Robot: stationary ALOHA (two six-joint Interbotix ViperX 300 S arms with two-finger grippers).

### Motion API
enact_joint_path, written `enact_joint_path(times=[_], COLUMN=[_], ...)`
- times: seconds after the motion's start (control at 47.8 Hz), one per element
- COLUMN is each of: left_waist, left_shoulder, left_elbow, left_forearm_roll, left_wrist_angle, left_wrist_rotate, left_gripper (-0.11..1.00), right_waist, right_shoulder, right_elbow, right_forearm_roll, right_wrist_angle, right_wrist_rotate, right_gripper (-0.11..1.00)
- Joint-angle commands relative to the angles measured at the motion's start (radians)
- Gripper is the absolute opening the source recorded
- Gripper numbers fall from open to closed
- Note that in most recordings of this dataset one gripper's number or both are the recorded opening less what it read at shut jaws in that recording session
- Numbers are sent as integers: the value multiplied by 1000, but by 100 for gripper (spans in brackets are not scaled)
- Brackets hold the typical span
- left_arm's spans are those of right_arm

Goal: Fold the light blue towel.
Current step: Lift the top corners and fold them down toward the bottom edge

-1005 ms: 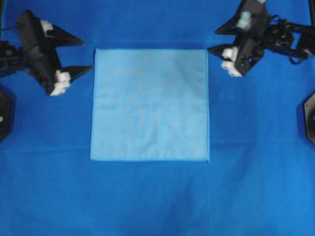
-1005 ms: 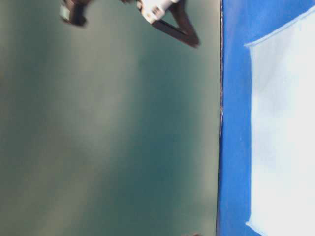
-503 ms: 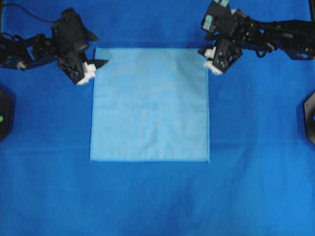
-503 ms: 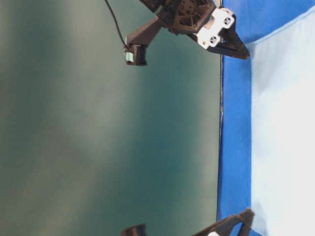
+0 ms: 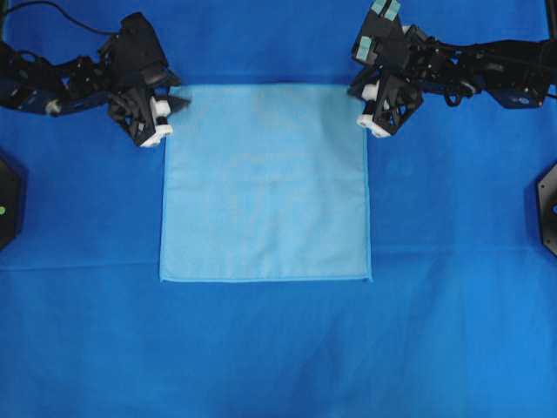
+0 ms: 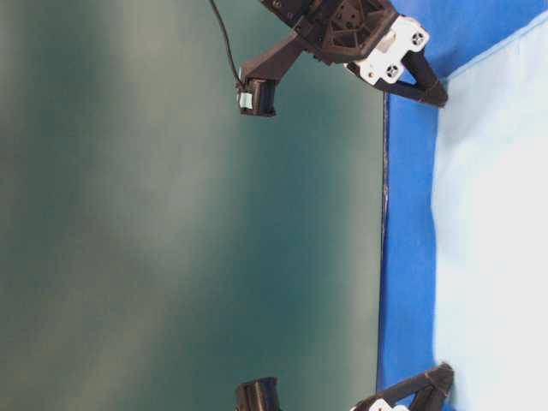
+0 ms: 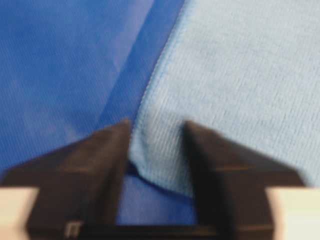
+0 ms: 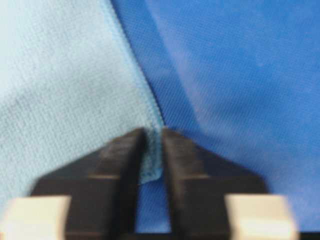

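The light blue towel [image 5: 265, 183] lies flat and square on the royal-blue table covering [image 5: 261, 348]. My left gripper [image 5: 177, 103] sits at its far left corner. In the left wrist view [image 7: 156, 127] the fingers have narrowed onto that corner, and the bunched, slightly lifted towel [image 7: 240, 75] fills the gap between them. My right gripper [image 5: 359, 94] is at the far right corner. Its fingers [image 8: 154, 132] are almost together, pinching the hemmed tip of the towel [image 8: 60, 75]. The table-level view shows the right gripper [image 6: 438, 96] at the top and the left gripper [image 6: 441, 377] at the bottom.
Two black fixtures sit at the table's side edges, one at the left [image 5: 4, 200] and one at the right [image 5: 550, 209]. A plain dark green backdrop [image 6: 171, 214] stands behind the far table edge.
Both grippers came in from beside the towel onto its two far corners, lowered, and narrowed their jaws onto the cloth. The towel itself has stayed flat in place.
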Motion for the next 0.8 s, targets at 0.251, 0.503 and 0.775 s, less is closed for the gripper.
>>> enact_joint_path(times=[0.251, 0.503, 0.775], left_waist=[5, 5, -20], left_shoulder=[-9, -101, -164], left_elbow=[-21, -38, -32], left_forearm_roll=[0, -2, 0], left_wrist_angle=[51, 155, 178], left_wrist_rotate=[31, 40, 38], left_gripper=[2, 2, 2], right_waist=[0, 0, 11], right_shoulder=[-12, -95, -147], right_elbow=[-11, -14, -6], right_forearm_roll=[-6, -6, -3], right_wrist_angle=[8, 41, 54], right_wrist_rotate=[0, 9, 15], right_gripper=[2, 2, 2])
